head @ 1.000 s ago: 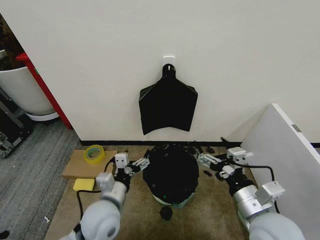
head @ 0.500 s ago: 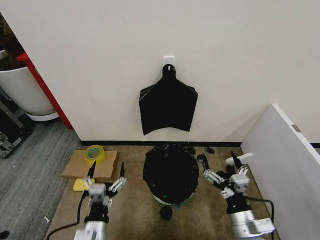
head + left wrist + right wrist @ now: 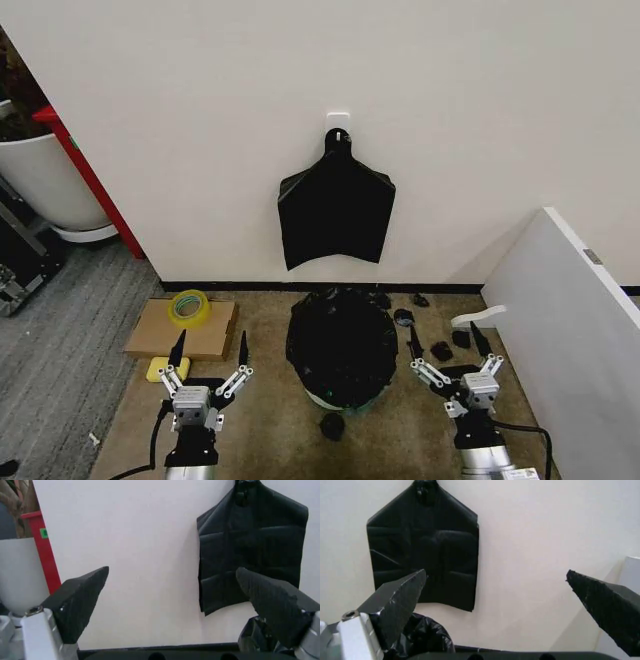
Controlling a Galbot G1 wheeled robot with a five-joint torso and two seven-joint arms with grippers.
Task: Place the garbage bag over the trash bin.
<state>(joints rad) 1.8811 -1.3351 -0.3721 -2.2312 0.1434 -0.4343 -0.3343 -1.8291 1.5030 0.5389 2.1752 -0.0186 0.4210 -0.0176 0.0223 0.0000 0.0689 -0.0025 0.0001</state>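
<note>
I see the garbage bag (image 3: 342, 345) draped over the trash bin (image 3: 345, 404) on the floor by the wall; my left gripper (image 3: 208, 360) and right gripper (image 3: 444, 352) flank it, both spread apart and empty.

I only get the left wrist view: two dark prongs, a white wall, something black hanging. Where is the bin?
Observer: The trash bin stands on the floor between both grippers, below that hanging bundle.
Operator: Is the bag on it?
Observer: Yes, the garbage bag drapes over its top and sides; a pale strip of bin shows at the bottom.
Operator: Whose prongs are these?
Observer: The left gripper, open, beside the bin, holding nothing.
Operator: And the other?
Observer: The right gripper is open too, on the bin's other side.
</note>
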